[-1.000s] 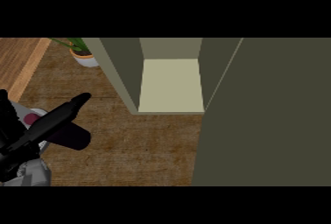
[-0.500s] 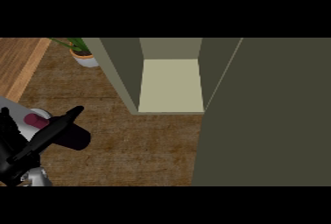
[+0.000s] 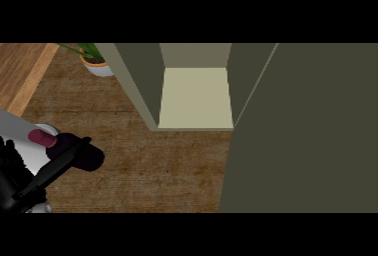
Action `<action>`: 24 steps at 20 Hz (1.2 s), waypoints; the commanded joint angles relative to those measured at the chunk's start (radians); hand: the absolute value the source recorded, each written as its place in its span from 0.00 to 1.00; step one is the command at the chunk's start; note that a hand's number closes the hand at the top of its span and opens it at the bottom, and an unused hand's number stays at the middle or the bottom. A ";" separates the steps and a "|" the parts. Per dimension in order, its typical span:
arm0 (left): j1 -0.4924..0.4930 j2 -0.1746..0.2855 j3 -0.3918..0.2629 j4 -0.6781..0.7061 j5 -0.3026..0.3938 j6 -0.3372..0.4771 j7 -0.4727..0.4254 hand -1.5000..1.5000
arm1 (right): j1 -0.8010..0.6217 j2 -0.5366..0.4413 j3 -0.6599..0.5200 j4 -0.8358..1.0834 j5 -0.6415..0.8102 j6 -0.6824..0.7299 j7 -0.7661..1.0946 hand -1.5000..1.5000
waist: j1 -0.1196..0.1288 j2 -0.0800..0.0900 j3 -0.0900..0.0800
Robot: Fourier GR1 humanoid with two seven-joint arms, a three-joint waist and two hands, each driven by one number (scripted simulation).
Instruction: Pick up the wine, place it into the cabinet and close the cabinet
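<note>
Though beside open cabinet (image 3: 196, 100), potted plant (image 3: 94, 62) apart from wine (image 3: 77, 150).

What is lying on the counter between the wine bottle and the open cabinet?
Nothing. In the head view, only bare counter lies between the wine bottle and the open cabinet; the potted plant stands farther back, off that stretch.

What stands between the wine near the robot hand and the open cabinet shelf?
Nothing visible does. The left robot hand is near the wine at the lower left; only bare counter lies between it and the cabinet shelf. The potted plant stands left of the cabinet, off that path, and the door is open at the right.
</note>
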 commanded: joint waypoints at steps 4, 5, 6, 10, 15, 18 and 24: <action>0.061 -0.012 0.040 0.130 0.149 -0.028 -0.181 0.00 | 0.079 0.024 0.011 -0.129 -0.132 0.024 0.040 0.00 | -0.003 -0.001 0.000; 0.155 -0.012 0.067 0.070 0.199 -0.099 -0.232 0.00 | 0.061 0.056 0.054 -0.092 -0.069 0.007 0.014 0.00 | 0.007 -0.002 0.000; 0.011 0.014 0.128 0.225 0.216 -0.096 -0.240 0.00 | 0.029 0.006 -0.010 -0.109 -0.147 0.009 0.066 0.00 | -0.003 0.001 0.000; 0.120 -0.012 0.028 0.218 0.252 -0.046 -0.335 0.00 | 0.069 0.041 0.045 -0.155 -0.093 0.000 0.069 0.00 | -0.002 -0.001 0.000; 0.084 0.022 0.128 0.293 0.292 -0.173 -0.357 0.00 | 0.042 0.022 -0.020 -0.094 -0.131 0.016 0.047 0.00 | 0.000 0.000 0.000; 0.044 0.029 0.140 0.392 0.303 -0.205 -0.412 0.00 | 0.055 0.045 0.045 -0.111 -0.078 0.019 0.044 0.00 | -0.004 0.001 0.000; -0.032 0.025 0.158 0.525 0.314 -0.209 -0.474 0.00 | 0.107 0.053 0.019 -0.093 -0.092 0.053 -0.020 0.00 | -0.007 0.001 0.001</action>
